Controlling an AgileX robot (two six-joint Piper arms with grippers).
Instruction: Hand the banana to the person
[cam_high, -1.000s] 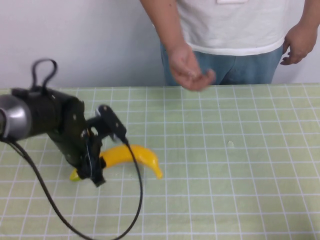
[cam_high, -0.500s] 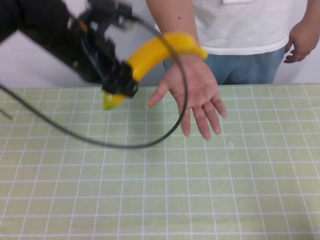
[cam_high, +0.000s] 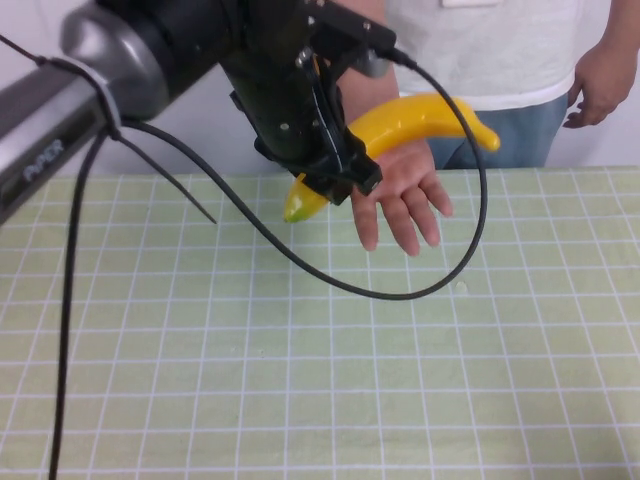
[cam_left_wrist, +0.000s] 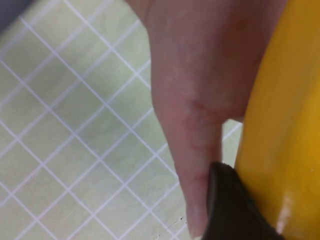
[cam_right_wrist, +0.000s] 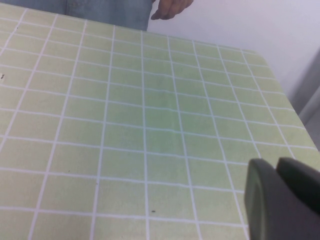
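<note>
Holding the banana aloft, the left gripper is raised above the far part of the green gridded table, its jaws clamped on the fruit near the greenish end. The yellow body arches out from the gripper across the open palm of the person's hand, while the greenish tip hangs below the gripper on the other side. The person stands behind the table in a white shirt and jeans. In the left wrist view the banana lies right against the hand, with one dark finger pad pressed on the peel; whether the fruit's weight already rests on the palm cannot be told.

The step in hand appears to be the release. It is done well if the arm holds steady, or lowers slightly, until the palm clearly bears the banana, and only then opens its jaws slowly; the glossy curved peel would probably roll off a flat hand if dropped. The black cable loops near the person's fingers and is best kept from dragging across them on withdrawal.

The right gripper sits low over the table at its own side, away from the handover; its fingers are closed.
</note>
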